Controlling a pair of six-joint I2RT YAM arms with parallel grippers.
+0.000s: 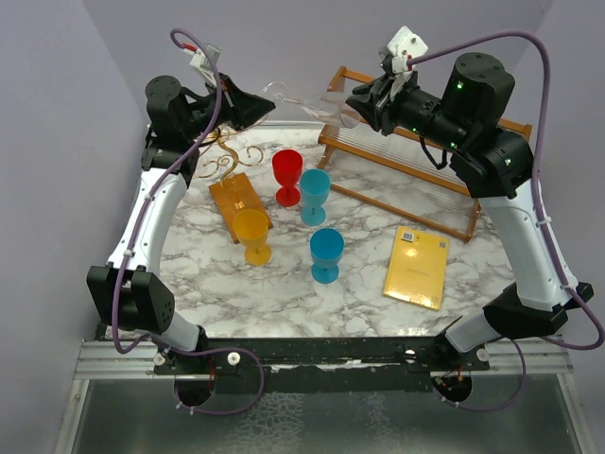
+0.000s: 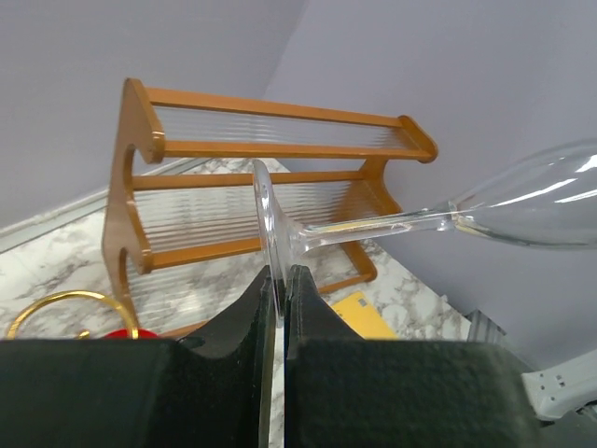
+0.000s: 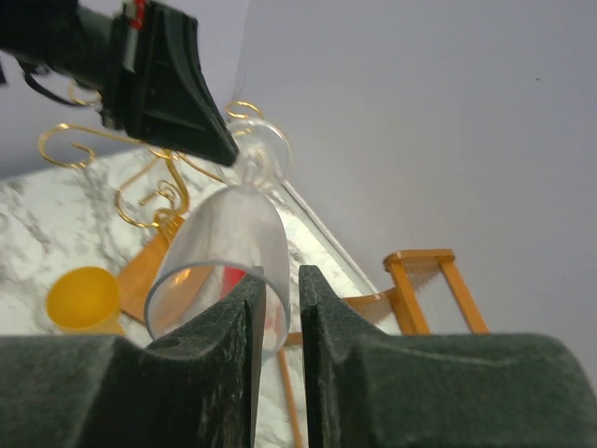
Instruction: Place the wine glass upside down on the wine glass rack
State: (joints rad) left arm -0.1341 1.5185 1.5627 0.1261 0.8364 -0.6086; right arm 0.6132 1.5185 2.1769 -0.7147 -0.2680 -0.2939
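A clear wine glass (image 1: pixel 295 97) hangs level in the air between my two grippers, above the back of the table. My left gripper (image 1: pixel 268 102) is shut on its flat foot, seen edge-on in the left wrist view (image 2: pixel 265 219), with the stem and bowl (image 2: pixel 532 201) running off to the right. My right gripper (image 3: pixel 280 275) straddles the bowl's rim (image 3: pixel 219 247), one finger inside and one outside, with a narrow gap showing on each side of the wall. The gold wire wine glass rack (image 1: pixel 223 153) stands on its small wooden base (image 1: pixel 239 203) below the left gripper.
A large wooden slatted rack (image 1: pixel 406 170) stands at the back right. A red goblet (image 1: pixel 287 175), two blue goblets (image 1: pixel 314 194) (image 1: pixel 326 253) and a yellow goblet (image 1: pixel 252 235) stand mid-table. A yellow book (image 1: pixel 417 268) lies to the right.
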